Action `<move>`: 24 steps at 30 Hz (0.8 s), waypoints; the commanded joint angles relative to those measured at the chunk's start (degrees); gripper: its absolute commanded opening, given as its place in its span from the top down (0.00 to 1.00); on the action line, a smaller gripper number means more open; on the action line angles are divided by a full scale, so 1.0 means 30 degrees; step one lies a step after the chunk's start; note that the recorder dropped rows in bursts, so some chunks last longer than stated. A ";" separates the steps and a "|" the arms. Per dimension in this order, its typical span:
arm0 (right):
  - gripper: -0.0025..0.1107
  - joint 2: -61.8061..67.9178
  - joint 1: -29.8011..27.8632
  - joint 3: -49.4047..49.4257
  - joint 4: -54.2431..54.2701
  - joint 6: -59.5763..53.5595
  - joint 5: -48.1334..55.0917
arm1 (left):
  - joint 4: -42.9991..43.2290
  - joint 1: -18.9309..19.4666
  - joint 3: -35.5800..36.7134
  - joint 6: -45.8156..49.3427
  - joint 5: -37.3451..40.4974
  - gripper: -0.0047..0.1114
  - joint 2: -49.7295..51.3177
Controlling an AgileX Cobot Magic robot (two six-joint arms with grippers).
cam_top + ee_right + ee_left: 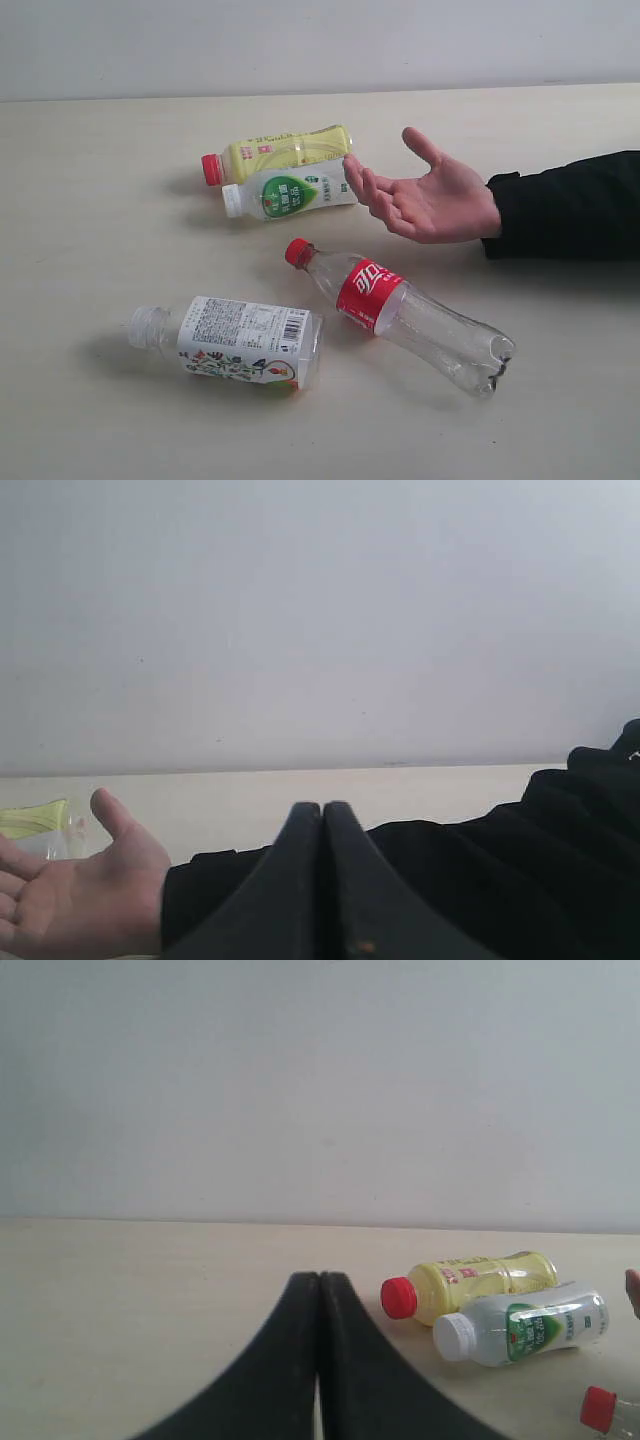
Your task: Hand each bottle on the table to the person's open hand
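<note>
All the bottles lie on their sides on the pale table point(90, 200). The yellow bottle with a red cap point(280, 153) point(470, 1285) lies farthest back, touching the white bottle with a green label point(290, 192) point(525, 1324). The clear bottle with a red label and red cap point(400, 312) lies in the middle; only its cap point(599, 1408) shows in the left wrist view. The clear-capped bottle with a white printed label point(235, 340) lies at the front left. The person's open hand point(425, 195) point(75, 895) hovers palm up beside the white bottle. My left gripper point(319, 1278) and right gripper point(322, 807) are shut, empty, and outside the exterior view.
The person's black sleeve point(570, 205) point(480, 880) stretches in from the right edge, right in front of my right gripper. A plain pale wall point(320, 40) stands behind the table's far edge.
</note>
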 commanded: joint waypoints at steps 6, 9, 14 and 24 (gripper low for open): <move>0.98 -0.0131 -0.0093 0.0085 -0.0072 -0.0124 -0.0028 | 0.0042 0.0048 0.0069 -0.0065 0.0030 0.96 -0.0102; 0.98 -0.0131 -0.0093 0.0085 -0.0072 -0.0124 -0.0028 | 0.0042 0.0048 0.0069 -0.0065 0.0030 0.96 -0.0102; 0.98 -0.0131 -0.0093 0.0085 -0.0041 -0.0124 -0.0028 | 0.0042 0.0048 0.0069 -0.0065 0.0030 0.96 -0.0102; 0.98 -0.0131 -0.0093 0.0085 -0.0114 -0.0279 -0.1332 | 0.0042 0.0048 0.0069 -0.0065 0.0030 0.96 -0.0102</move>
